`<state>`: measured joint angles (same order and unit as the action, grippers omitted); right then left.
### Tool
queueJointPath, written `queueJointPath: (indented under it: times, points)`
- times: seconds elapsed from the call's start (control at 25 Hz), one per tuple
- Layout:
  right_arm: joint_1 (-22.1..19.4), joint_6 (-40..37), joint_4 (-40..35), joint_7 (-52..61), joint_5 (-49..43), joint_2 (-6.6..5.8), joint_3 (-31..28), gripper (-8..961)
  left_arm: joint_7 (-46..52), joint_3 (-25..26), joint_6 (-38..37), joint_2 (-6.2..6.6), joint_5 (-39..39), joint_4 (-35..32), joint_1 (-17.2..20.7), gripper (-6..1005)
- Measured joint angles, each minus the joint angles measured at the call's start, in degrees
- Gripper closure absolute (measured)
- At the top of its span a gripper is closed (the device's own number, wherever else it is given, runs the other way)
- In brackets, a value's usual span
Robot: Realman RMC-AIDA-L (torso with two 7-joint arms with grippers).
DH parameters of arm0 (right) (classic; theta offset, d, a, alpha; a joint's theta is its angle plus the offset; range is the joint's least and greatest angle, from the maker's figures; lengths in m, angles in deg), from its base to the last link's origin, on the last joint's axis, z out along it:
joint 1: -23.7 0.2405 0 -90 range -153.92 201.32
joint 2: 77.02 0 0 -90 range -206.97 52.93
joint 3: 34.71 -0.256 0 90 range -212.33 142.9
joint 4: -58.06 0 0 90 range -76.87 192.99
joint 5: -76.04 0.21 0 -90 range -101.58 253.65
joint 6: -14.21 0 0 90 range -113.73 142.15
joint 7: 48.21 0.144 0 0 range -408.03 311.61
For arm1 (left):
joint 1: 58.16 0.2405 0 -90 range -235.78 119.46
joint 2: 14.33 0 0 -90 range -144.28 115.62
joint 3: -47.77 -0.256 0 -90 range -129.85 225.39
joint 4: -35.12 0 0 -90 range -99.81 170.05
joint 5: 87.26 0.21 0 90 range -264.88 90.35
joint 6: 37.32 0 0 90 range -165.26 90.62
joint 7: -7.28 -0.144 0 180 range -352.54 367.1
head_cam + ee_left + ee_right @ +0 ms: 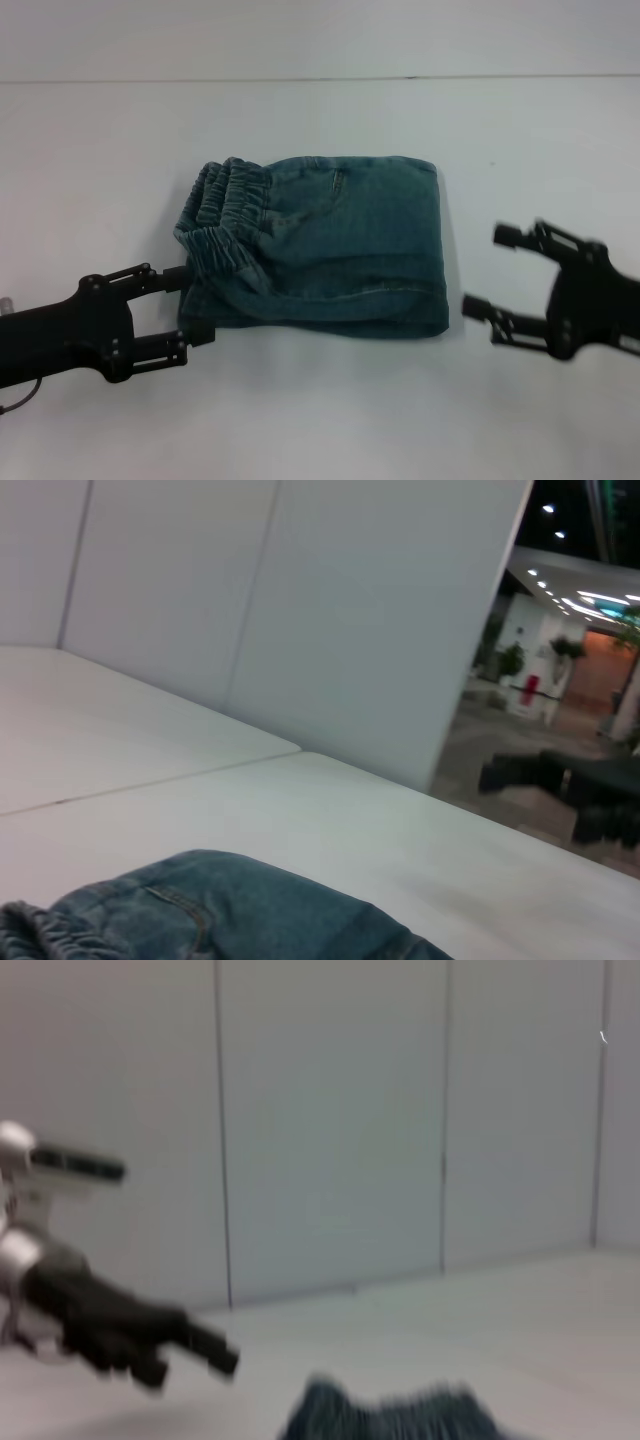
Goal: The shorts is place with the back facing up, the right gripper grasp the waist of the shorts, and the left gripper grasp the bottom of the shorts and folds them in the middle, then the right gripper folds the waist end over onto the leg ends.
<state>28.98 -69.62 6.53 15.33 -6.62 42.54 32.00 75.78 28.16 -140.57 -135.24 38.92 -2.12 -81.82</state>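
The blue denim shorts (340, 245) lie folded into a compact rectangle in the middle of the white table (320, 420). Their gathered elastic waist end (225, 215) lies at the left, on top of the lower layers. My left gripper (198, 305) is open at that left edge, its upper finger above the waistband and its lower finger at the near-left corner. My right gripper (482, 270) is open to the right of the shorts, a short gap from the folded edge. The left wrist view shows the shorts (230, 910) close below; the right wrist view shows the shorts (390, 1420) and the left gripper (200, 1345).
White wall panels (320, 35) stand behind the table's far edge. Bare table surface lies all around the shorts. An open room with lights (580, 590) shows past the panel end in the left wrist view.
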Motion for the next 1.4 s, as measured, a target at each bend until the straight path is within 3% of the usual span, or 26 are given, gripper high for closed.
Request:
queueJointPath:
  times: [0.2,0.36,1.4]
  points:
    - [0.20,-3.85,6.08,-2.60,-6.75,-0.03,-7.11,27,0.61,-0.80,-1.03,0.57,1.06,-0.06,-0.71,213]
    - [0.14,-4.36,6.79,-3.05,-9.54,-0.03,-9.21,27,1.56,-1.56,-1.21,0.72,1.68,-0.09,-1.05,131]
    - [2.82,-6.61,10.61,-7.02,-12.57,0.06,-11.17,27,3.39,-5.00,-3.93,0.17,5.82,0.34,-2.27,111]
